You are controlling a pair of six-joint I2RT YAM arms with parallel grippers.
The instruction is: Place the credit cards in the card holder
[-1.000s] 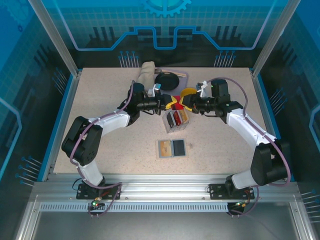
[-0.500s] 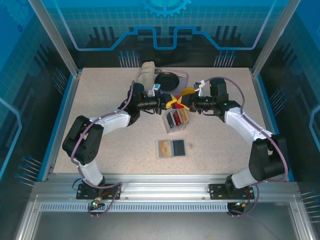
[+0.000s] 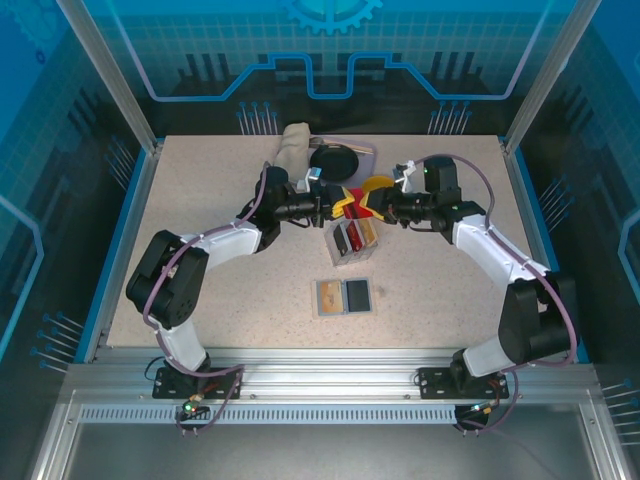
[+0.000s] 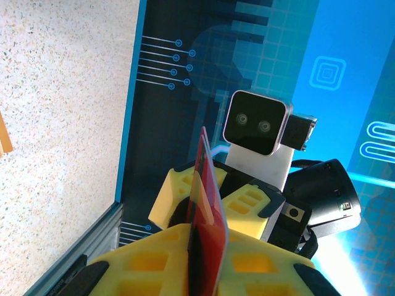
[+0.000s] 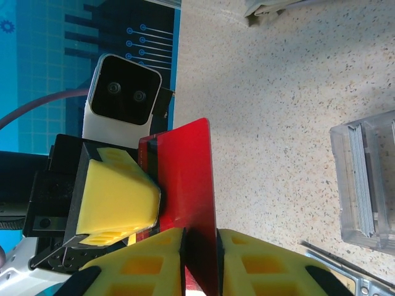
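Observation:
A red credit card (image 3: 353, 207) hangs in the air above the middle of the table, gripped from both sides. My left gripper (image 3: 343, 205) comes in from the left and my right gripper (image 3: 368, 208) from the right, tips nearly meeting. In the left wrist view the red card (image 4: 207, 203) stands edge-on between my left gripper (image 4: 207, 234)'s yellow fingers. The right wrist view shows the card (image 5: 182, 179) clamped in my right gripper (image 5: 200, 234), with a left finger (image 5: 117, 197) pressed on its face. The card holder (image 3: 345, 296) lies open on the table below, tan half left, grey-blue half right.
A small clear box (image 3: 352, 242) with upright cards stands just under the grippers, its wall (image 5: 364, 185) also in the right wrist view. At the back are a beige bundle (image 3: 295, 148), a black round object (image 3: 333, 162) and a yellow round piece (image 3: 377, 184).
My right gripper has stayed at the card and its jaws have closed on it. The left arm has held its place with the card.

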